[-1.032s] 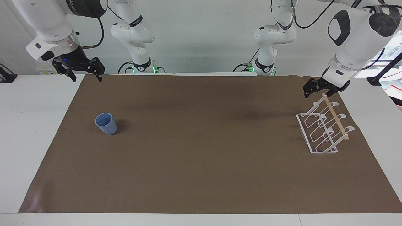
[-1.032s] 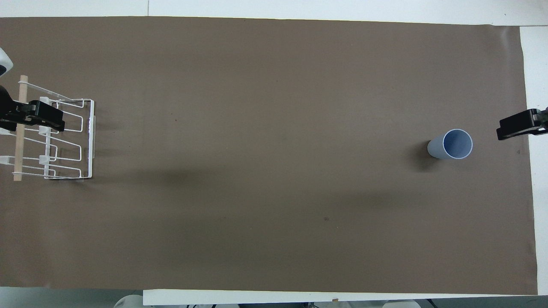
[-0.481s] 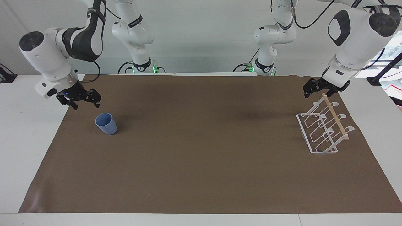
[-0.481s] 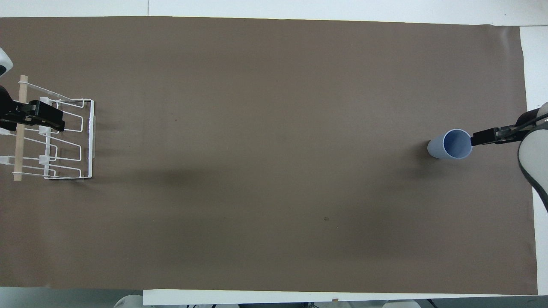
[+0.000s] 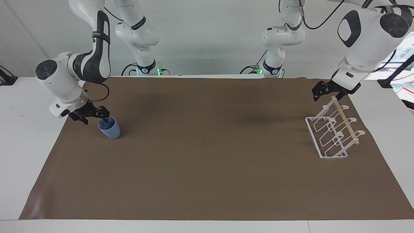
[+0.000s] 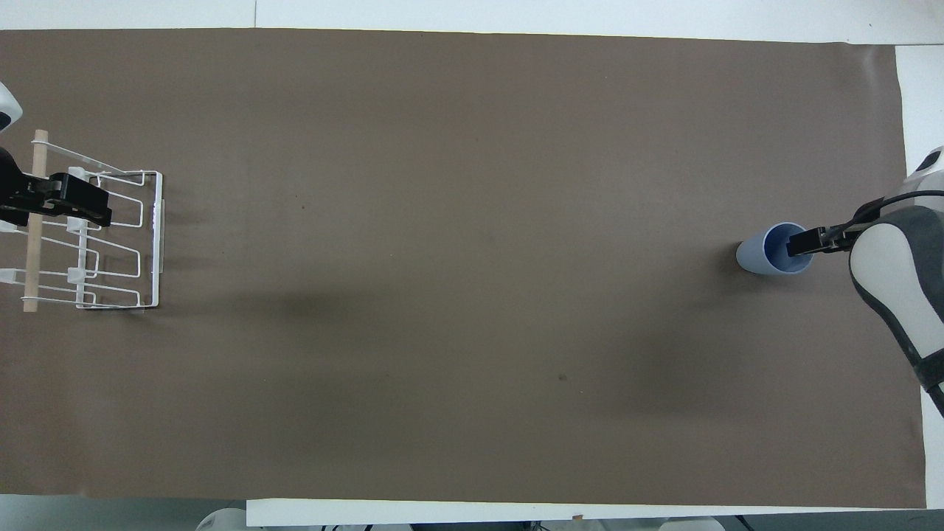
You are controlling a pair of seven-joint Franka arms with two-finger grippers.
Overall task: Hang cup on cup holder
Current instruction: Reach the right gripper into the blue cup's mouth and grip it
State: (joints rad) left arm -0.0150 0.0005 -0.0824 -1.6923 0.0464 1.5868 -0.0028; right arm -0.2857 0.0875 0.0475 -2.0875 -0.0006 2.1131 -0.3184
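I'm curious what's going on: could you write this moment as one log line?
right gripper: open at cup rim, one finger inside | cup: upright on mat | left gripper: waiting over holder

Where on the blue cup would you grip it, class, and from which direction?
Grip the rim wall of the cup from above: it stands upright with its mouth open, so one finger can go inside and one outside. The right gripper is at the rim on the side toward the right arm's end of the table.
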